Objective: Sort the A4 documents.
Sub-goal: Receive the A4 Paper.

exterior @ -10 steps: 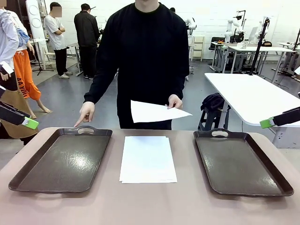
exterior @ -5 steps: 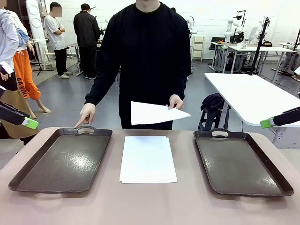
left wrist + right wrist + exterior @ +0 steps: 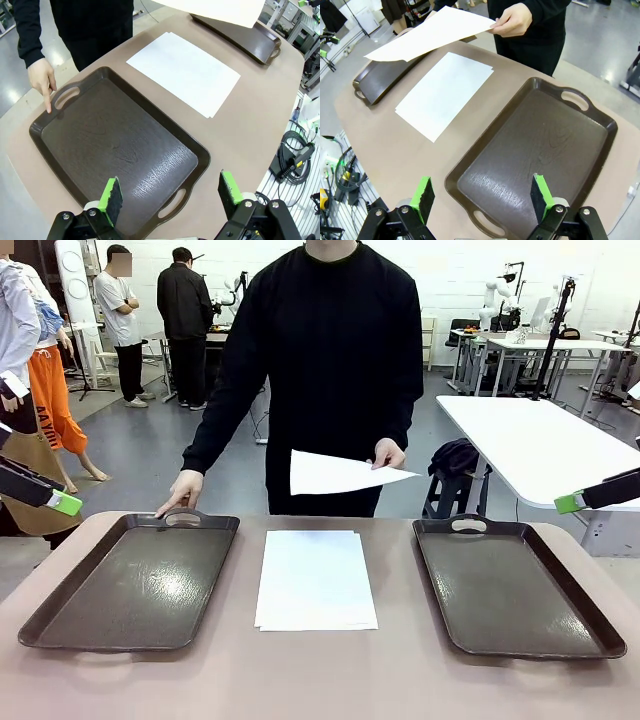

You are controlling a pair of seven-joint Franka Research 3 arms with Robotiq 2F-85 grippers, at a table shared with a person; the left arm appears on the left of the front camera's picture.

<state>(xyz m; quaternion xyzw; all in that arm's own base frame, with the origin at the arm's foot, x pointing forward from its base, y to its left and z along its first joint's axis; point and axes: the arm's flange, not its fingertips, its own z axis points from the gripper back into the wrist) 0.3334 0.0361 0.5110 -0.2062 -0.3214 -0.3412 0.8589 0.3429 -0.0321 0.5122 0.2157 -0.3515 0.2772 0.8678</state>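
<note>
Left gripper (image 3: 170, 192): fingers spread wide, holding and touching nothing. The wrist is tilted down over the near handle end of the left tray (image 3: 115, 145), which is dark brown, glossy and raised-rimmed with cut-out handles.

Right gripper (image 3: 482, 196): fingers equally wide apart and empty, poised over the matching right tray (image 3: 550, 140).

A4 documents (image 3: 316, 578): a flat white stack on the tan table (image 3: 320, 680), beyond both finger pairs, between the trays.

The person's holding hand (image 3: 388, 453) pinches one loose sheet (image 3: 340, 473) in the air above the stack. The pointing hand (image 3: 182, 490) has a fingertip on the left tray's far handle.
</note>
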